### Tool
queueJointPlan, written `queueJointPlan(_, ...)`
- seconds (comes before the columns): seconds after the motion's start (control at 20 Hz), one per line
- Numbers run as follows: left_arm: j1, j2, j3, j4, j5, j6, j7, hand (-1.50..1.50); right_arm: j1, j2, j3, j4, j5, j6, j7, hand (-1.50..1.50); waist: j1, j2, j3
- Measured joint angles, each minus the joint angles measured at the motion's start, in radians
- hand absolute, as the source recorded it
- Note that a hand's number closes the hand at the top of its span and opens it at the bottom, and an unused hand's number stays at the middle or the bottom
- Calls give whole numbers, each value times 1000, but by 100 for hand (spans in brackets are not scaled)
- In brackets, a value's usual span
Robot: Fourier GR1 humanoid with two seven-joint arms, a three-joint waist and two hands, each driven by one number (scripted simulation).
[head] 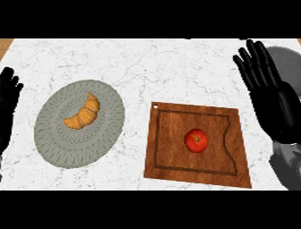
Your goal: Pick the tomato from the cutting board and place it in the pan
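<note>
Both hands, left [1, 112] and right [274, 96], flat open, holding nothing. One tomato [196, 140] on one board [172, 152]. One pan [298, 74], one croissant [83, 112].

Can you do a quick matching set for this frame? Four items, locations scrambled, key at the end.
Items:
1. tomato
2. croissant
3. pan
4. left hand

Locations:
A. on the grey plate
B. at the view's left edge, open, fingers up
C. on the cutting board
D. far right, partly behind the right hand

Pairs: 1-C, 2-A, 3-D, 4-B
</note>
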Motion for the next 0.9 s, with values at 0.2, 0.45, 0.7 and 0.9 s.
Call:
queueJointPlan(0.2,-22,-59,-55,8,40,-60,19,0,-87,-25,124,45,113,88,0,150,14,-13,3)
queueJointPlan(0.45,-22,-148,-148,5,116,-151,44,0,-241,-147,266,63,397,159,-24,-150,23,-24,-6)
queueJointPlan(0.7,-17,-232,-197,61,158,-224,19,0,-256,-79,345,193,598,85,-224,-150,12,-21,4)
queueJointPlan(0.9,1,-258,-214,75,160,-246,12,0,-296,-80,433,234,738,122,-225,-150,6,-28,5)
